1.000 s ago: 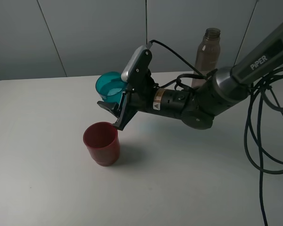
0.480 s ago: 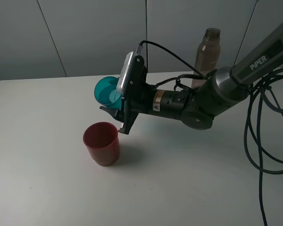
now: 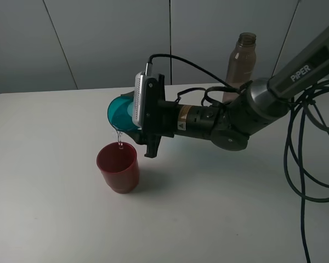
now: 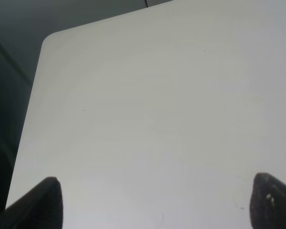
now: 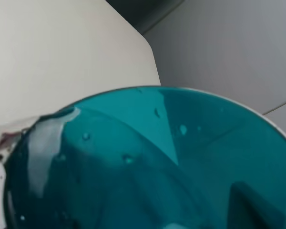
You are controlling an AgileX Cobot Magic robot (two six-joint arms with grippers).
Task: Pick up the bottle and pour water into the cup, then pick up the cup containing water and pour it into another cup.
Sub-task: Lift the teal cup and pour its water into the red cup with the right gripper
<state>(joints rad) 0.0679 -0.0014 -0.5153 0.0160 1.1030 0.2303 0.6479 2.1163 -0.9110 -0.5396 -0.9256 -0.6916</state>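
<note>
My right gripper (image 3: 136, 119) is shut on the teal cup (image 3: 119, 113) and holds it tipped on its side over the red cup (image 3: 118, 166). A thin stream of water (image 3: 119, 139) falls from the teal rim into the red cup, which stands upright on the white table (image 3: 55, 208). The teal cup (image 5: 148, 162) fills the right wrist view, with water at its lip. The smoky grey-brown bottle (image 3: 240, 64) stands upright at the back, behind my right arm. My left gripper (image 4: 155, 200) is open over bare table; only its two dark fingertips (image 4: 47, 198) show.
Black cables (image 3: 307, 153) hang at the right side of the table. A grey panelled wall (image 3: 98, 38) runs behind the table's far edge. The table's rounded corner (image 4: 50, 40) shows in the left wrist view.
My right gripper has rolled further, tipping the teal cup from slightly tilted to on its side. Water now runs into the red cup. The bottle and red cup have not moved.
</note>
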